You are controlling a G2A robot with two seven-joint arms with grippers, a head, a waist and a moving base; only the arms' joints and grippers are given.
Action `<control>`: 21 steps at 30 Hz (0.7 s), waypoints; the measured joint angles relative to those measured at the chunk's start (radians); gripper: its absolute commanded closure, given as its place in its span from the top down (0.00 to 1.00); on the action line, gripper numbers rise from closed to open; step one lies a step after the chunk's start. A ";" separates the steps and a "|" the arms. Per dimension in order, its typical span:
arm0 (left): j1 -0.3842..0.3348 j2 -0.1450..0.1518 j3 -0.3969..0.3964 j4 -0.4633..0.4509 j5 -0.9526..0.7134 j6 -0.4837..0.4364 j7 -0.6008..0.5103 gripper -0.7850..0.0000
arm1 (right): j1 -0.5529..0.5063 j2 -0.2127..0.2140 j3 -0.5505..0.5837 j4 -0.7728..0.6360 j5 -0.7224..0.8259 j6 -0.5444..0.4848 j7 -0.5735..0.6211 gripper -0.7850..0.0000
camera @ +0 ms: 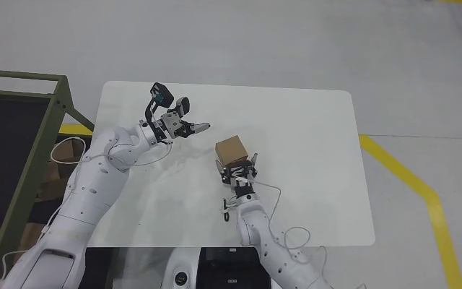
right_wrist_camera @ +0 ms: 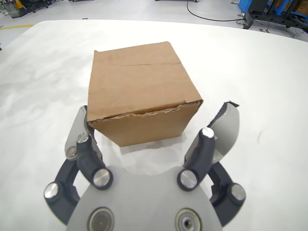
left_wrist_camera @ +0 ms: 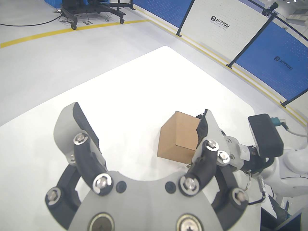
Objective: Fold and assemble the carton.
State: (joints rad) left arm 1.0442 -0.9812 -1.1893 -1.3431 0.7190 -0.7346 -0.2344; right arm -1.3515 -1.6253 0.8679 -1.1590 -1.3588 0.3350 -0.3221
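- Near the white table's [camera: 303,115] centre: brown carton [camera: 232,149], folded into a closed cube, sits flat.
- R gripper [camera: 237,172]: jaws wide, at carton's near side, one finger just beside its corner.
- L gripper [camera: 195,128]: jaws wide, above tabletop, apart from carton.

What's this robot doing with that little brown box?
It is getting ready to grip a cardboard carton, which sits on the white table as a closed-looking cube. The right gripper is open just beside it, one finger close against a near corner; whether it touches is unclear. The left gripper is open too, held apart from the carton and empty.
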 measured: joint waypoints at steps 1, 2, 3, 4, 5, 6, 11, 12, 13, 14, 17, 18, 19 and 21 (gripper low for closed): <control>0.000 0.000 0.000 0.000 0.000 0.000 0.000 1.00 | -0.001 0.004 0.006 -0.004 -0.013 -0.014 0.006 1.00; 0.000 0.000 0.000 0.000 0.000 0.000 0.000 1.00 | 0.000 0.008 0.011 -0.007 -0.025 -0.031 0.014 1.00; 0.000 0.000 0.000 0.000 0.000 0.000 0.000 1.00 | 0.002 0.012 0.016 -0.010 -0.040 -0.052 0.025 1.00; 0.000 0.000 0.000 0.000 0.000 0.000 0.000 1.00 | 0.007 0.018 0.021 -0.013 -0.063 -0.090 0.045 1.00; 0.000 0.000 0.000 0.000 0.000 0.000 0.000 1.00 | 0.011 0.023 0.027 -0.018 -0.076 -0.120 0.056 1.00; 0.000 0.000 0.000 0.000 0.000 0.000 0.000 1.00 | 0.014 0.027 0.035 -0.022 -0.088 -0.144 0.065 1.00; 0.000 0.000 0.000 0.000 0.000 0.000 0.000 1.00 | 0.001 0.049 0.077 -0.068 -0.142 -0.213 0.075 1.00; 0.000 0.000 0.000 0.000 0.000 0.000 0.000 1.00 | -0.003 0.052 0.084 -0.076 -0.144 -0.220 0.077 1.00; 0.000 0.000 0.000 0.000 0.000 0.000 0.000 1.00 | -0.007 0.056 0.094 -0.086 -0.145 -0.229 0.081 1.00; 0.000 0.000 0.000 0.000 0.000 0.000 0.000 1.00 | -0.009 0.058 0.099 -0.091 -0.144 -0.239 0.084 1.00; 0.000 0.000 0.000 0.000 0.000 0.000 0.000 1.00 | -0.006 0.065 0.117 -0.096 -0.133 -0.295 0.096 1.00; 0.000 0.000 0.000 0.000 0.000 0.000 0.000 1.00 | -0.004 0.067 0.121 -0.094 -0.132 -0.309 0.099 1.00; 0.000 0.000 0.000 0.000 0.000 0.000 0.000 1.00 | 0.000 0.069 0.125 -0.091 -0.134 -0.327 0.101 1.00; 0.000 0.000 0.000 0.000 0.000 0.000 0.000 1.00 | 0.008 0.071 0.128 -0.085 -0.134 -0.355 0.103 1.00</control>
State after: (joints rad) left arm 1.0442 -0.9812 -1.1893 -1.3431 0.7190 -0.7346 -0.2344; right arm -1.3436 -1.5539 0.9955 -1.2445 -1.4933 -0.0196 -0.2190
